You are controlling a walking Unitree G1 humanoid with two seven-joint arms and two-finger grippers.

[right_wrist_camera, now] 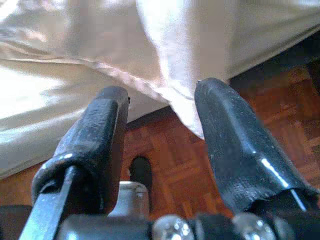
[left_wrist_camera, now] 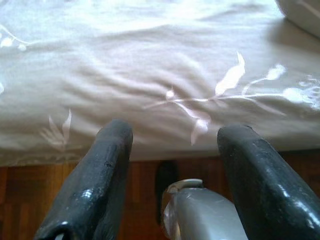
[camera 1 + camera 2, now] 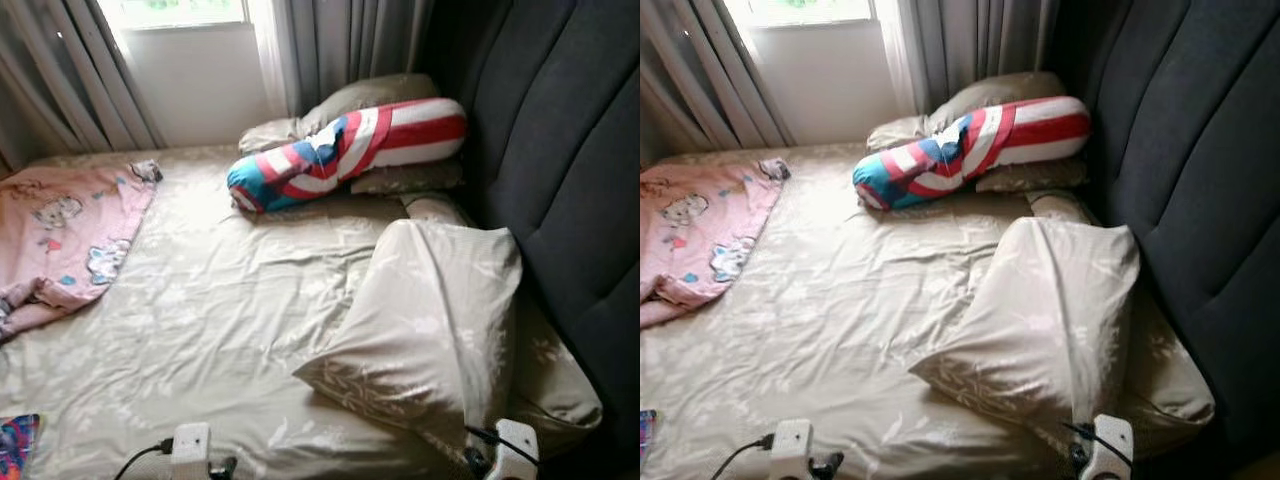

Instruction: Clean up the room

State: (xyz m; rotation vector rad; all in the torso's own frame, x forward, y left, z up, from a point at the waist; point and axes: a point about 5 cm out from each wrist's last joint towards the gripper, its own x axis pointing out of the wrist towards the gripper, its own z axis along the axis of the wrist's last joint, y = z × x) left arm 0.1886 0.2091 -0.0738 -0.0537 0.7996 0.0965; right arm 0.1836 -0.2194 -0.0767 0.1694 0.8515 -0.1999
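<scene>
The robot stood at the edge of the bed [image 3: 220, 330]. The left pincer [image 2: 172, 145] was released and held nothing; its two black fingers [image 2: 97, 175] stood apart just before the side of the mattress, with the wooden floor [image 2: 30, 195] under them. The right pincer [image 1: 160, 125] was released also, and the corner of the beige pillow [image 3: 430, 330] hung just ahead of it, near the gap between its fingers. Far beyond both pincers lay the striped bolster [image 3: 350, 150], and well off to the left pincer's side the pink blanket [image 3: 65, 240]. The pillow looked soft and light. I judge it would sag when lifted, so a hold on its near corner seemed best.
</scene>
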